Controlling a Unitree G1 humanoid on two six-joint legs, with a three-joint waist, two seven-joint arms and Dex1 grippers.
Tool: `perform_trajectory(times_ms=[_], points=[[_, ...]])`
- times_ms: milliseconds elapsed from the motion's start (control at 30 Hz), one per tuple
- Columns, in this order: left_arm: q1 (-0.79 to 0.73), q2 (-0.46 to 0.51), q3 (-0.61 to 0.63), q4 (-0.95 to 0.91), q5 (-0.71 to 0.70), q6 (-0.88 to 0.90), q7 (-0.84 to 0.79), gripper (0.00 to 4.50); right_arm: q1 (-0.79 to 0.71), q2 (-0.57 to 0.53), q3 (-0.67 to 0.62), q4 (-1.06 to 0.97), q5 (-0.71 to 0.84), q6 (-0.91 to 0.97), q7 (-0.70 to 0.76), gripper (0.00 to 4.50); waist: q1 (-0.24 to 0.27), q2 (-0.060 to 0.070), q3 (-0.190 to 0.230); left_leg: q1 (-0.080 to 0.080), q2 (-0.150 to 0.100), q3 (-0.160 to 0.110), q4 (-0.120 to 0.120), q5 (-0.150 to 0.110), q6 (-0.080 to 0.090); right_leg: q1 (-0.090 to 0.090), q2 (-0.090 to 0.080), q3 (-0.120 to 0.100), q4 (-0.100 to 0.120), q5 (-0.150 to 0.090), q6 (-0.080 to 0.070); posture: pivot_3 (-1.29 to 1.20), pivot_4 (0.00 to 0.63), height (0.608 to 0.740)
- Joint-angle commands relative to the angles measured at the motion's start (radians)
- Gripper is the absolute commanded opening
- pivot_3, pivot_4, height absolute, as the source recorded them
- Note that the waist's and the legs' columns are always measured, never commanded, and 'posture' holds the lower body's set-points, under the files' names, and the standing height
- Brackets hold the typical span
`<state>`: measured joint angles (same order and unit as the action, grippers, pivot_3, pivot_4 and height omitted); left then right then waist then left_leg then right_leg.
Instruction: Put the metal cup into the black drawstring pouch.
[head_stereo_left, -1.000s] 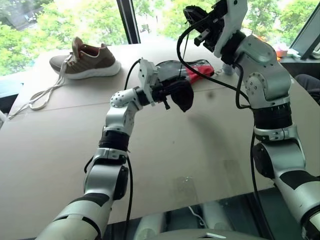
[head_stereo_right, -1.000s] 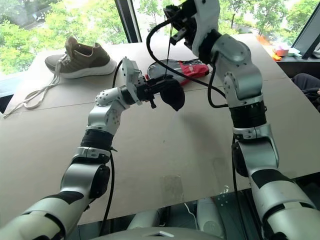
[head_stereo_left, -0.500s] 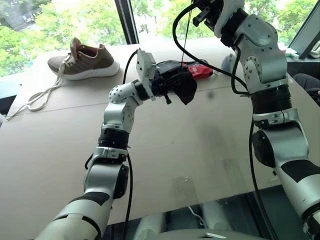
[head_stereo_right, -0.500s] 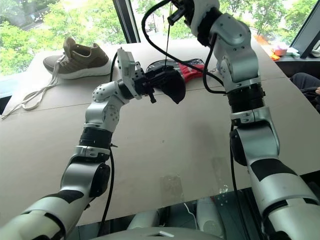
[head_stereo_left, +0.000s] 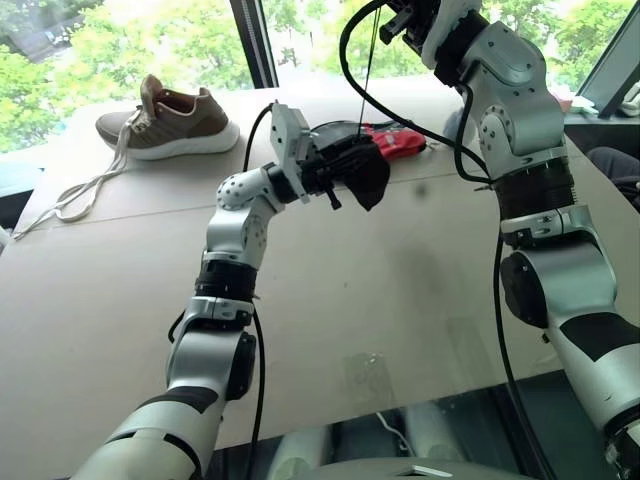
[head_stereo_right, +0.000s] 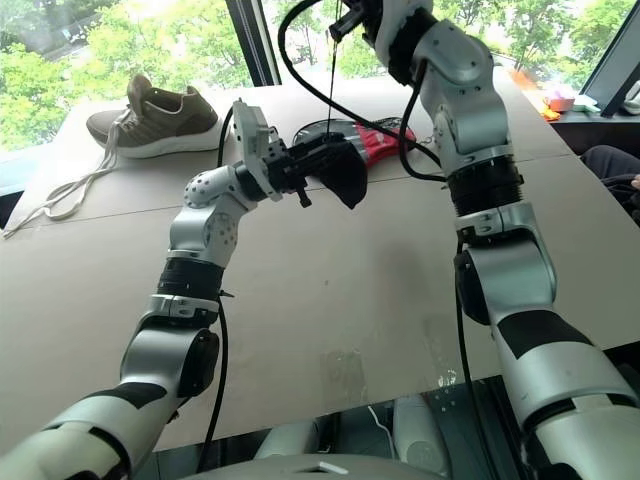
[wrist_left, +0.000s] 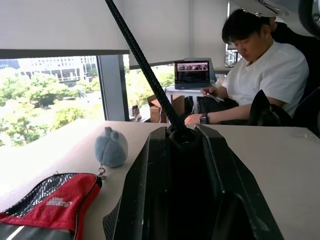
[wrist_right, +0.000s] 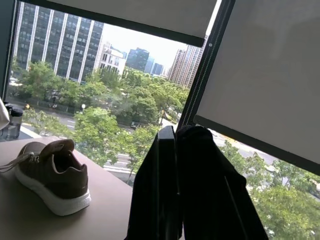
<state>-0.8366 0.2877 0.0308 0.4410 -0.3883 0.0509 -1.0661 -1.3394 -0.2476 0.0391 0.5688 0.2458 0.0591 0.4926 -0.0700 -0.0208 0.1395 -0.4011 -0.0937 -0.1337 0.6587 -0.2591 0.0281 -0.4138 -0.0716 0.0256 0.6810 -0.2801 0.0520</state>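
Above the tan bench (head_stereo_left: 120, 300), the black drawstring pouch (head_stereo_left: 362, 172) is being gripped by the left hand (head_stereo_left: 335, 170); its cord (head_stereo_right: 331, 70) is being pinched taut by the closed right hand (head_stereo_right: 350, 12). A seated person (wrist_left: 260, 75) is being shown in the left wrist view.

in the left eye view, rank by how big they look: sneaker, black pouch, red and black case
1. sneaker
2. black drawstring pouch, raised off the table toward the camera, so its look is inflated
3. racket-shaped case, partly hidden behind the pouch, so its rank is unsure

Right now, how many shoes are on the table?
1. A brown sneaker with a white sole lies at the table's far left corner by the window, laces trailing toward the left edge. A second could be hidden behind the raised arms.
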Motion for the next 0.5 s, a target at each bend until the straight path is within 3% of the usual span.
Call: perform_trajectory(times_ms=[33,500], points=[[0.120,0.014,-0.105,0.094,0.083,0.065,-0.051,0.18,-0.182,-0.054,-0.194,-0.101,0.052,-0.158,-0.136,0.00,0.000,0.000,0.000,0.000,0.000,0.000,0.000,0.000,0.000,0.000,0.000,0.000,0.000,0.000,0.000,0.00,0.150,0.740],[0.123,0.009,-0.090,0.081,0.066,0.073,-0.041,0.18,-0.156,-0.042,-0.169,-0.134,0.076,-0.130,-0.116,0.00,-0.001,0.000,0.000,0.000,0.000,0.000,0.000,0.000,0.000,0.000,0.000,0.000,0.000,0.000,0.000,0.00,0.150,0.740]])
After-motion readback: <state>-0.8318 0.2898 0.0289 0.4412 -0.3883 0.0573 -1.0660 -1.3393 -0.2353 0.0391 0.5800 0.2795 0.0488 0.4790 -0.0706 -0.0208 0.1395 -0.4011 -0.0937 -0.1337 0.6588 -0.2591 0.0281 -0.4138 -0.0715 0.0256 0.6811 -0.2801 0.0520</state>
